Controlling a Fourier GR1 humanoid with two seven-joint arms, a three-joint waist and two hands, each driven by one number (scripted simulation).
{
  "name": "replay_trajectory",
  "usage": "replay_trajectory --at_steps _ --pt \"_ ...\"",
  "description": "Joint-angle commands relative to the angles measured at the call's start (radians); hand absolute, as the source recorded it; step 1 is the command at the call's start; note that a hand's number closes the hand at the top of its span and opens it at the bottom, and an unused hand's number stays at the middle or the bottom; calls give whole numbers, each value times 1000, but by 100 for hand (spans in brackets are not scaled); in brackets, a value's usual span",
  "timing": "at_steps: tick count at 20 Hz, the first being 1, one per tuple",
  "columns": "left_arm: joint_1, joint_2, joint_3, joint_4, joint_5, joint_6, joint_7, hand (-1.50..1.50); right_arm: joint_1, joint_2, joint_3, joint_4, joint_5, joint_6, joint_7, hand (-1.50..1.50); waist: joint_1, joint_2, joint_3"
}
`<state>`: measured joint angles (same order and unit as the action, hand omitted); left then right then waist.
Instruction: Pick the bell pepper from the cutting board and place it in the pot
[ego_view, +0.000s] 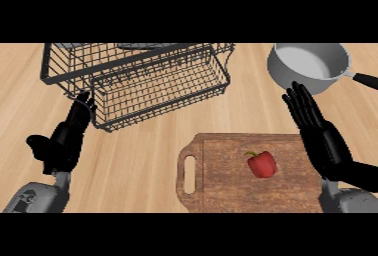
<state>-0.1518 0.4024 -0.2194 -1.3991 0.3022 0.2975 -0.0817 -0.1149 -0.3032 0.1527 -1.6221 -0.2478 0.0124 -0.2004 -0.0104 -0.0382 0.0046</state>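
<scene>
One red bell pepper (262, 165) is lying on our cutting board (221, 190), pot (306, 65) at one o'clock. Our right hand (321, 137) is hovering flat-fingered, holding nothing. We are judging it light, smooth, firm: wrap its body.

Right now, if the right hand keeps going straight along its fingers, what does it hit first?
Likely the pot. The right hand is open, fingers straight, tips pointing up the view and just short of the pot's near wall. Height isn't clear from this view, so it might pass over the rim instead.
</scene>
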Motion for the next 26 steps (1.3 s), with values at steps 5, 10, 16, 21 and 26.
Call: replay_trajectory --at_steps 5,10,16,21,26 --pt "99 148 50 -10 -87 49 62 0 172 -163 -120 -19 110 -139 210 150 -15 30 -7" --pt "155 159 49 -2 -69 39 99 0 218 -316 -185 -78 545 -411 -35 -150 -48 15 -7" --pt "142 150 49 -19 -84 -3 116 0 526 -142 -69 -323 683 -560 -99 -150 -12 35 -5" --pt "206 180 63 -147 -96 8 164 0 546 -236 -33 -486 849 -405 227 -150 12 36 -6" --pt "162 161 55 -118 -107 -4 177 0 475 -285 66 -654 969 -179 535 -150 17 40 -8"
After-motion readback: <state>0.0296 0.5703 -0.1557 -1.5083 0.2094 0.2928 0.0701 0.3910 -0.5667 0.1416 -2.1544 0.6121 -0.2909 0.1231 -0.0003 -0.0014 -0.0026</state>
